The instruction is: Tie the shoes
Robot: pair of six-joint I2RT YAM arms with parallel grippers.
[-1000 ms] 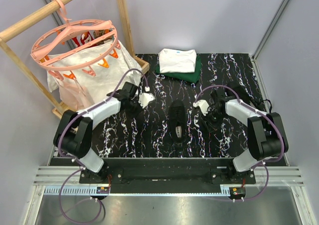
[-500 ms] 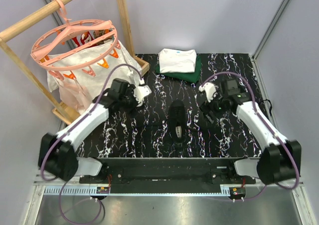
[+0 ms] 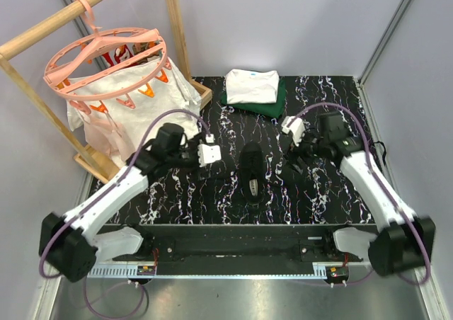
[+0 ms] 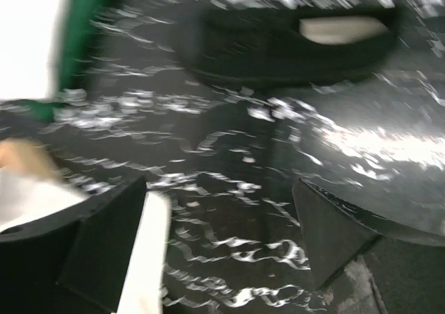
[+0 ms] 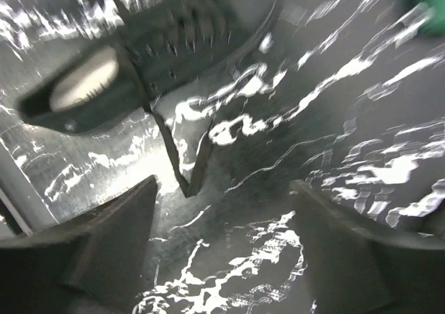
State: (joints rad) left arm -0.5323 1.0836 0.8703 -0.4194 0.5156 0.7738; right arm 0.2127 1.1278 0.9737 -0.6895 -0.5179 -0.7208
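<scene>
The small black shoe (image 3: 251, 171) lies in the middle of the marbled black table, between my two grippers. My left gripper (image 3: 221, 157) hovers just left of it, open with only table between its fingers. In the left wrist view the left gripper (image 4: 222, 224) faces the shoe (image 4: 292, 46), which lies ahead with its pale grey patch (image 4: 341, 28) showing. My right gripper (image 3: 297, 166) hangs open to the right of the shoe. In the right wrist view the right gripper (image 5: 222, 224) holds nothing. A thin black lace (image 5: 181, 154) trails from the shoe (image 5: 139, 57) in a V, ahead of the fingertips.
Folded white and dark green clothes (image 3: 253, 90) lie at the back of the table. A wooden rack (image 3: 177, 30) with a pink round hanger (image 3: 106, 58) and a white cloth (image 3: 120, 115) stands at the back left. The table's right edge (image 3: 368, 115) is close behind the right arm.
Both grippers have gone from shut to open. Both arms have stretched out from their folded pose, the left gripper closing in on the shoe's left side and the right one moving farther back.
</scene>
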